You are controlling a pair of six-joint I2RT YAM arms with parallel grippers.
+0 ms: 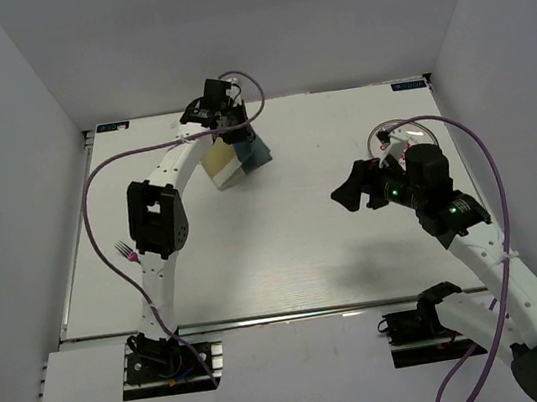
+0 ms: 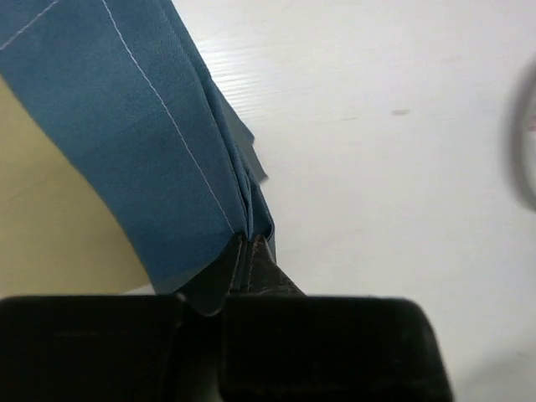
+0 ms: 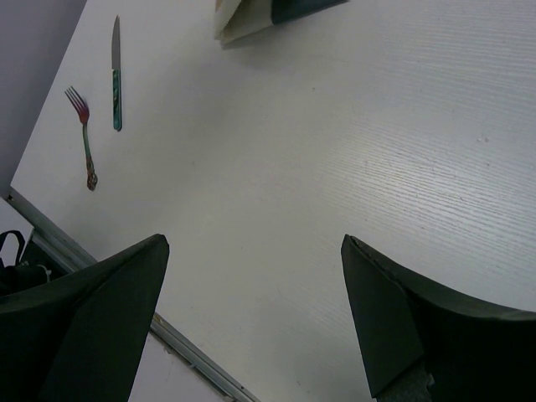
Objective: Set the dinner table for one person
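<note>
White, faintly grained counter (image 1: 287,259) runs from the arm bases to the back wall. Near its left edge lie a fork (image 3: 84,138) and a knife (image 3: 116,75), side by side but apart, roughly along that edge. The right tool (image 3: 254,247) hangs over the middle-right, jaws spread wide and holding nothing; a broad stretch of counter separates it from the cutlery. Farther back, a clear round dish (image 1: 391,130) sits partly hidden behind the right arm. Near the far edge, the left tool (image 2: 247,251) is clamped on a fold of the blue-and-tan placemat (image 1: 234,161), which hangs from it.
</note>
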